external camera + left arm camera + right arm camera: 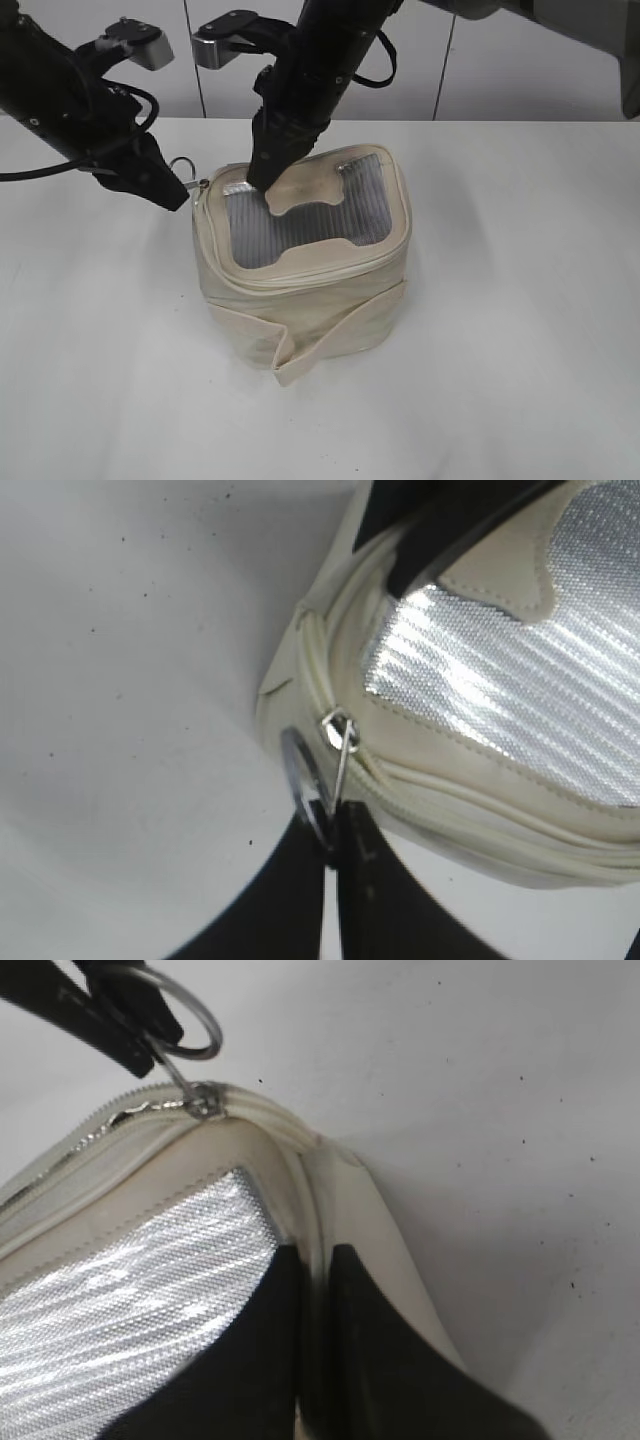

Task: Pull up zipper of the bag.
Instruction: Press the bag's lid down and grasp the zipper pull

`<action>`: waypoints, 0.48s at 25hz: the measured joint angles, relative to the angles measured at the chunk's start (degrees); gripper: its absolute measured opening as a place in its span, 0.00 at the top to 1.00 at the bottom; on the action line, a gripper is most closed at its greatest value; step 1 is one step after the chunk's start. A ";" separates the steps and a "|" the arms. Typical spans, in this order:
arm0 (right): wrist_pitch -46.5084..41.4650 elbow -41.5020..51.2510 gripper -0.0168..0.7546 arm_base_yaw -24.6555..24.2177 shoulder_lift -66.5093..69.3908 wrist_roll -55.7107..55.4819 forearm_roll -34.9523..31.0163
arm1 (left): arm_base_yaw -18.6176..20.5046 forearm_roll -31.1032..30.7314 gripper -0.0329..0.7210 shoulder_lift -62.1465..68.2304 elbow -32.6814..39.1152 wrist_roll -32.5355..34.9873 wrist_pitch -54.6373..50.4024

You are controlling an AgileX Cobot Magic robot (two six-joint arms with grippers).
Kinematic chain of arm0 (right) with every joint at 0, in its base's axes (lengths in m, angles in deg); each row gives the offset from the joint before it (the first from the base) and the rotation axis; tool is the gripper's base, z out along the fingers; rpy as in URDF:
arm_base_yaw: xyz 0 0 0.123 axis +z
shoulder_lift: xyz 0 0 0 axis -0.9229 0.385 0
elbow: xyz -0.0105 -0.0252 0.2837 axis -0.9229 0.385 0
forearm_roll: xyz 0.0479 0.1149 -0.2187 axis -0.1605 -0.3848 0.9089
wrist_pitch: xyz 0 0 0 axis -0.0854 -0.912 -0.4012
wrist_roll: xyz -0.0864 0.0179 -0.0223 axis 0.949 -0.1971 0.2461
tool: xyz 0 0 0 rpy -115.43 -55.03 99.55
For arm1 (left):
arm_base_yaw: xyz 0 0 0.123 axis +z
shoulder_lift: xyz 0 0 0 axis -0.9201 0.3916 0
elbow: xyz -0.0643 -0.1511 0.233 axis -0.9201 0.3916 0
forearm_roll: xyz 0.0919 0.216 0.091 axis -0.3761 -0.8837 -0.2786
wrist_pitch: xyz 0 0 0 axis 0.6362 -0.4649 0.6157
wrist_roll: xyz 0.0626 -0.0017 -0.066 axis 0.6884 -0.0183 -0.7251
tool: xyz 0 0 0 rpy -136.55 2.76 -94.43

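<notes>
Zipper (pixel 345 742) pull at bag (pixel 300 290) lid's back-left corner. Left hand (pixel 330 845) pinched shut on its ring (pixel 300 780). Right hand (pixel 315 1305) nearly closed, tips pinching the lid rim. Bag upright on white bench (pixel 520 350).

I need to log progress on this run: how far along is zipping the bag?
Done: left gripper is shut on the zipper ring; right gripper grips the edge of the bag lid. In hand: pull sits at the lid's corner. Left: how much track remains open can't be judged.
</notes>
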 joint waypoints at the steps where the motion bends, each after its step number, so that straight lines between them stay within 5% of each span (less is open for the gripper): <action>1: 0.00 0.00 0.91 0.00 0.00 -0.34 0.06 | 0.00 0.08 0.95 0.00 -0.04 -0.38 -0.20; 12: 0.00 0.00 0.91 -0.05 0.00 -1.63 0.13 | -2.91 -3.61 0.95 -0.05 -0.35 -4.81 -0.39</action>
